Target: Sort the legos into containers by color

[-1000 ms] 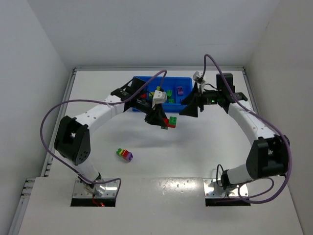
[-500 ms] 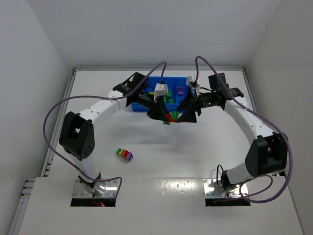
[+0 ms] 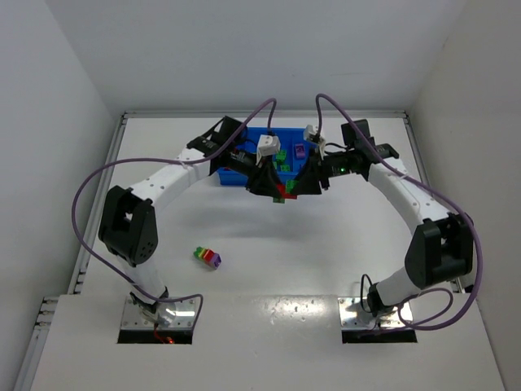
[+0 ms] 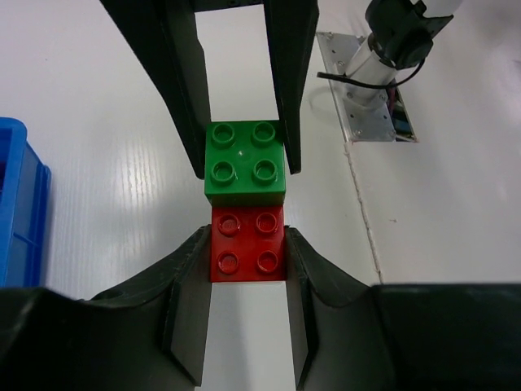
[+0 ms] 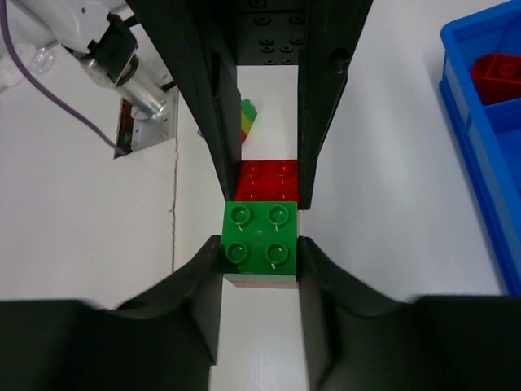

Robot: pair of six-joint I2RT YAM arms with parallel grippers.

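Midway through the sort. Both arms meet above the white table (image 3: 326,244), just in front of the shallow bright-blue plastic tray (image 4: 20,204). The left gripper (image 4: 248,254) has its jaws clenched on the small red plastic brick (image 4: 248,243). The right gripper (image 5: 260,252) has its jaws clamped on the green plastic brick (image 5: 260,243) that abuts the red one, so the pair is held between the two arms. Judged from this, the step in hand is pulling the two colours apart. Done: a few green pieces (image 3: 282,155), a purple piece (image 3: 300,151) and a red piece (image 5: 498,75) lie in the tray; which compartment holds which is hard to tell. Left: placing these two bricks, then handling the multicolour stack (image 3: 207,257), which lies on the table well apart from the tray.
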